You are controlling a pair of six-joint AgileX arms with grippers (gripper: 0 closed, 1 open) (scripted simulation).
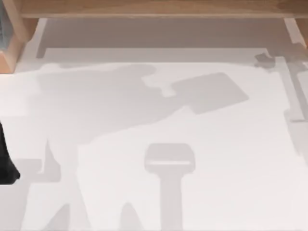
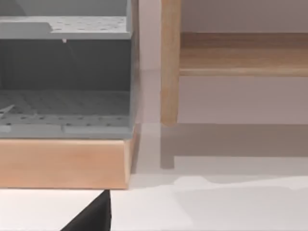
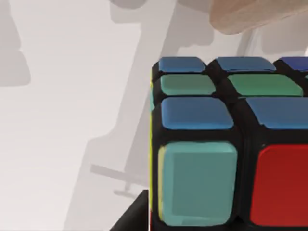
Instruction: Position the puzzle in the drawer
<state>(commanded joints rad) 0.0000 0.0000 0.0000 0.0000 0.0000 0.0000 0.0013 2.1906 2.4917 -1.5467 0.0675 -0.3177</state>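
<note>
The white counter [image 1: 159, 144] is crossed by the grey shadows of both arms, and a wooden frame [image 1: 154, 8] runs along its far edge. The grey drawer unit [image 2: 65, 77] sits on a wooden base [image 2: 62, 163] at the far left corner, with a wooden post [image 2: 169, 62] just beside it. The puzzle [image 3: 226, 144] is close up in the right wrist view, with blue, green, teal and red stickers on a black grid and pale counter behind it. From that I'd judge it is at the right gripper. Whether that gripper is clamped on it, and whether the puzzle is lifted or resting, I cannot tell. A dark part of the left arm [image 1: 6, 163] sits at the counter's left edge, with its camera facing the drawer unit. I cannot tell its gripper's state either. The main worry is the trip itself. The puzzle seems well apart from the drawer unit, so a shallow or off-centre hold could let it twist or drop on the way. The post and the rail stand right at the unit's side, so a low or wide approach might clip them. With the left arm already over there, the two arms could crowd each other. A release from too high might bounce the puzzle off the grey floor [image 2: 62, 103] and back out.
</note>
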